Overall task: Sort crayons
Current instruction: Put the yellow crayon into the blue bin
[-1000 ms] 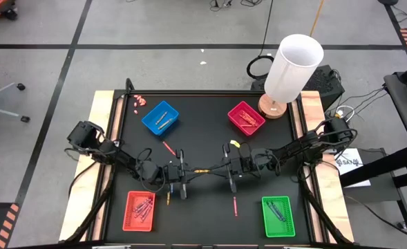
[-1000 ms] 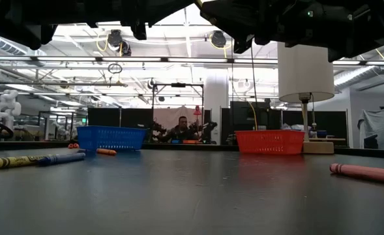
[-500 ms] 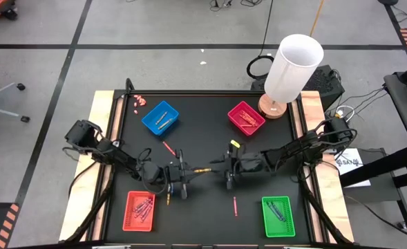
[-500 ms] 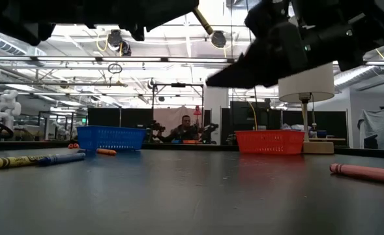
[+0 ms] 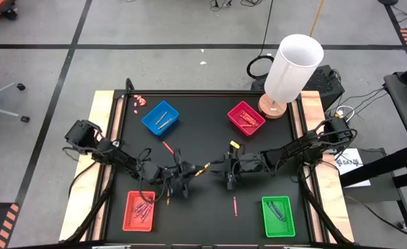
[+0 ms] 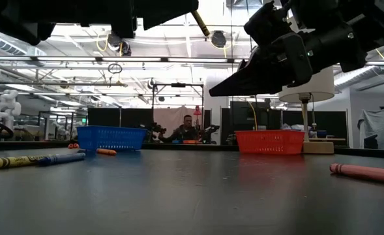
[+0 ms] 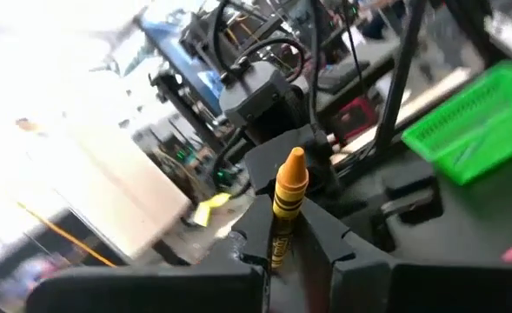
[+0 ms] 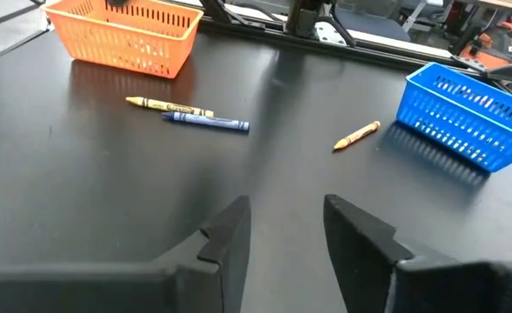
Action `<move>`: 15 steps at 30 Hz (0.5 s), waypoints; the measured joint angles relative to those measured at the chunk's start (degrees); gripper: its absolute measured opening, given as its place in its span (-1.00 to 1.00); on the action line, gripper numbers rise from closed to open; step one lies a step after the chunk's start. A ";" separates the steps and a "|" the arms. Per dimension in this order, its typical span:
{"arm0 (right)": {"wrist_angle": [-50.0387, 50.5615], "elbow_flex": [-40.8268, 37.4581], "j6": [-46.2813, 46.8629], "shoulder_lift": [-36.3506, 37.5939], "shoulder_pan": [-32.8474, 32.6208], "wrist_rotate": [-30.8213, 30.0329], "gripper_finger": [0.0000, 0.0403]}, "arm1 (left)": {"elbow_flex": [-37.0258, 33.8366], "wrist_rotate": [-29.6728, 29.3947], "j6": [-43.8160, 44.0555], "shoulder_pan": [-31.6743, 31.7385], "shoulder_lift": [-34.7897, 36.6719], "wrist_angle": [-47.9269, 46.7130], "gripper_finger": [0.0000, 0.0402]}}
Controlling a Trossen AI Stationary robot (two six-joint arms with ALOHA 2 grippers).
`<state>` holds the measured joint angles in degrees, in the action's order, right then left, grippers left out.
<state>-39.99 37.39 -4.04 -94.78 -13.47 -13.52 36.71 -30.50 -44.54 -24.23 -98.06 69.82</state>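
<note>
**Q:** Crayons — where do they lie?

**A:** One yellow crayon (image 7: 286,196) is clamped upright in the left gripper (image 5: 184,176), its tip rising clear of the fingers (image 7: 325,239). The right gripper (image 8: 283,228) faces it mid-table with fingers spread and nothing between them. Ahead of the right gripper, on bare black tabletop (image 8: 82,174), a yellow-and-blue pair (image 8: 189,117) lie side by side and an orange crayon (image 8: 356,136) sits near the blue tray (image 8: 466,116). A pink crayon (image 5: 235,205) lies below the right gripper in the high view, and a red one (image 5: 168,147) between the left gripper and the blue tray.

**Q:** How much room around the grippers?

**A:** The centre strip between both grippers is open mat; in the low view both hang well above the surface. The trays stand apart from both, towards the four corners, inside the wooden edge (image 5: 101,117).

**Q:** And the trays?

**A:** The blue tray holds a couple of sticks. The magenta tray (image 5: 246,117) holds a few, the red tray (image 5: 139,210) beside the left gripper a small pile, and the green tray (image 5: 279,216) beyond the right gripper several. Colours inside are too small to tell. A lamp (image 5: 293,69) stands past the magenta tray at the far edge.
</note>
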 joint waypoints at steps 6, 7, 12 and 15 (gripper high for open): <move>0.02 0.00 -1.40 0.00 0.00 0.00 -0.35 | 0.00 0.04 -17.66 -0.28 0.00 0.02 -0.86; 0.02 0.00 -1.50 0.00 -0.02 0.00 -0.36 | 0.00 0.04 -19.22 -0.28 0.00 0.00 -0.86; 0.00 0.00 -1.59 0.00 -0.04 0.02 -0.36 | 0.00 0.07 -20.35 -0.28 0.00 -0.03 -0.86; 0.00 0.00 -1.60 0.00 -0.04 0.02 -0.36 | 0.00 0.09 -20.34 -0.28 0.00 -0.09 -0.86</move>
<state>-39.99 37.39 -5.65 -94.78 -13.52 -13.50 36.71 -30.41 -64.88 -24.51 -98.06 69.73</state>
